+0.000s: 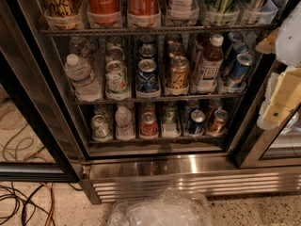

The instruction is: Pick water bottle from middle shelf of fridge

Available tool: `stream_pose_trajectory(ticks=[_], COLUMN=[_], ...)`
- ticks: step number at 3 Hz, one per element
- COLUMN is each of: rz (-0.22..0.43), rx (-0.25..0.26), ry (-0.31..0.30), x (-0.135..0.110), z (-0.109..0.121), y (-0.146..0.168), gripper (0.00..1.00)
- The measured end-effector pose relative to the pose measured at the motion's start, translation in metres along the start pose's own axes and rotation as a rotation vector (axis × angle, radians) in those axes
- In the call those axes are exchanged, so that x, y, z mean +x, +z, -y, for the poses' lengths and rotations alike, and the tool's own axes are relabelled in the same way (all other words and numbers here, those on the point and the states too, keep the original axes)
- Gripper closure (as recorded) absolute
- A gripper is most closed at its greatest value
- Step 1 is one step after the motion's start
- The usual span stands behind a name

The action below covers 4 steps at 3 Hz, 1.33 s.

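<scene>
The water bottle [82, 77] is clear and ribbed with a white cap. It stands at the left end of the middle shelf [160, 98] of the fridge [188, 172], next to rows of cans. My gripper [281, 86] is at the right edge of the view, in front of the fridge's right frame. It is level with the middle shelf and far to the right of the water bottle, touching nothing.
An amber-drink bottle [208, 62] stands on the middle shelf towards the right. Two Coca-Cola cans stand among other drinks on the rack above. A small clear bottle [123, 121] sits among the lowest cans. A crumpled clear plastic bag [162, 210] lies on the floor in front. Cables [23, 199] lie at the lower left.
</scene>
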<state>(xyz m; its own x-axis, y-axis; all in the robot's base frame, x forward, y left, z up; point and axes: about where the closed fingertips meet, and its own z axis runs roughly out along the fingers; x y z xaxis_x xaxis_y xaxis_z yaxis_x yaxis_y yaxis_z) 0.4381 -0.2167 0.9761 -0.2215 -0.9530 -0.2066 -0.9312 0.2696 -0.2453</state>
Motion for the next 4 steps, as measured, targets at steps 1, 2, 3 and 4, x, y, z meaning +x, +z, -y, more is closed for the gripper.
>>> stream_pose_trajectory(ticks=[1,2,3,4], rz=[0.014,0.111,0.26,0.424], rx=[0.013,0.035,0.026,-0.015], ry=[0.002,0.042,0.078,0.118], x=[-0.006,-0.031,-0.072,-0.108], z=[0.001,-0.001,0.002,0.0], y=[0.0,0.005,0.02,0.04], gripper=[0.0,0.0,0.0,0.0])
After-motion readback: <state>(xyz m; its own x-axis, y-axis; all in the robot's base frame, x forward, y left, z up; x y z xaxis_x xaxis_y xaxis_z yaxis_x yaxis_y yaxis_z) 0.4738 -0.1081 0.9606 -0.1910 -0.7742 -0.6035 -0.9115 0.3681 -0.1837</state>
